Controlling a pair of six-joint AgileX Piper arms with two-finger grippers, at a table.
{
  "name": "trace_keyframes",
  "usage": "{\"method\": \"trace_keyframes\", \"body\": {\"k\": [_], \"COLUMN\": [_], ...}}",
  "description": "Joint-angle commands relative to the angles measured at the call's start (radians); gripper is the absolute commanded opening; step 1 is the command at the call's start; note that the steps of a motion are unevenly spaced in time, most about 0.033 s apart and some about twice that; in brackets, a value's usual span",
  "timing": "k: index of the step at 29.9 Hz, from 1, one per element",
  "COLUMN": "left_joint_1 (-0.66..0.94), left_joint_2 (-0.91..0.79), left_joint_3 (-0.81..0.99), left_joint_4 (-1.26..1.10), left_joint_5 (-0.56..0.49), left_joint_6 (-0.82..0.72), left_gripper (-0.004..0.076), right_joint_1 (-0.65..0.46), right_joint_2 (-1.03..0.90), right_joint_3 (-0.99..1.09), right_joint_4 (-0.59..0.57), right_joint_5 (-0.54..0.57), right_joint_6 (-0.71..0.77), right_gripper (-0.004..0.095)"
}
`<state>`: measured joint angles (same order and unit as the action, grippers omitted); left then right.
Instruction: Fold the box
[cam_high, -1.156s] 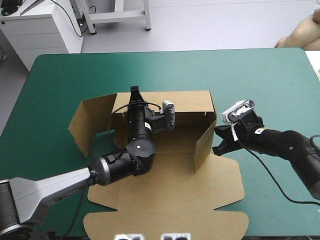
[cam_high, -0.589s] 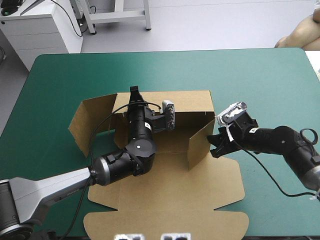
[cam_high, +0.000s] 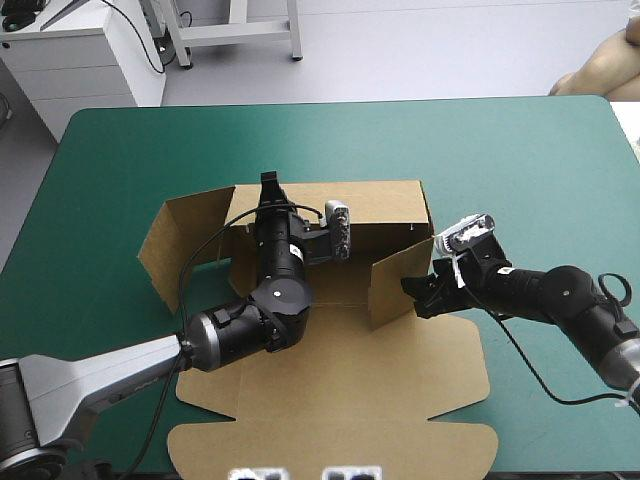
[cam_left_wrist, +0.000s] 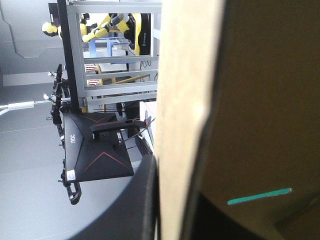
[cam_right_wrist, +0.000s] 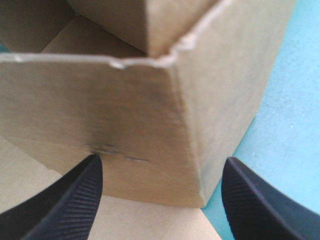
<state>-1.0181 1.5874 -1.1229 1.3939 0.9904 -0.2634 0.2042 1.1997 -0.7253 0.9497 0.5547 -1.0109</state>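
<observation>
The teal-green table (cam_high: 520, 150) carries the brown box (cam_high: 330, 380) near its middle, between the two arms, and the folding looks about half done. The broad front panel (cam_high: 330, 440) with its scalloped edge lies flat on the near side of both grippers, not yet raised. The back wall (cam_high: 385, 205) stands upright. The left gripper (cam_high: 270, 188) is clamped on its top edge, the board pinched between the black fingers in the left wrist view. The left end flap (cam_high: 185, 245), on that gripper's outer side, splays outward, untucked. The right end flap (cam_high: 398, 285) stands angled inward, directly ahead of the right gripper (cam_high: 414, 294). Its fingers (cam_right_wrist: 75, 200) are spread apart and grasp nothing, with the flap's lower corner between them. Squaring both end flaps and tucking the remaining walls appear to be left.
</observation>
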Motion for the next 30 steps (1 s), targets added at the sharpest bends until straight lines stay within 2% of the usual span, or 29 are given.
{"method": "trace_keyframes", "body": {"k": [1, 8, 13, 16, 23, 25, 30], "left_joint_1": [-0.003, -0.003, -0.003, -0.003, -0.003, -0.003, -0.003], "left_joint_2": [-0.040, -0.040, -0.040, -0.040, -0.040, -0.040, -0.040], "left_joint_3": [-0.028, -0.028, -0.028, -0.028, -0.028, -0.028, -0.028], "left_joint_4": [0.073, 0.073, 0.075, 0.077, 0.077, 0.077, 0.077], "left_joint_5": [0.022, 0.022, 0.018, 0.013, 0.013, 0.013, 0.011], "left_joint_6": [-0.023, -0.023, -0.023, -0.023, -0.023, -0.023, -0.023], "left_gripper": [-0.0008, -0.0008, -0.0008, -0.0008, -0.0008, -0.0008, -0.0008], "right_joint_1": [-0.002, -0.001, 0.014, 0.083, 0.271, 0.291, 0.296], "right_joint_2": [-0.004, 0.033, 0.056, 0.059, 0.060, 0.060, 0.061], "right_joint_3": [0.000, 0.000, 0.000, 0.003, 0.003, 0.003, 0.003], "right_joint_4": [0.114, 0.370, 0.402, 0.400, 0.406, 0.406, 0.406], "right_joint_5": [-0.080, -0.092, -0.115, -0.208, -0.590, -0.637, -0.652], "right_joint_6": [-0.065, -0.295, -0.338, -0.351, -0.360, -0.360, -0.363], "right_gripper": [0.0634, 0.0634, 0.0634, 0.0634, 0.0634, 0.0634, 0.0602]}}
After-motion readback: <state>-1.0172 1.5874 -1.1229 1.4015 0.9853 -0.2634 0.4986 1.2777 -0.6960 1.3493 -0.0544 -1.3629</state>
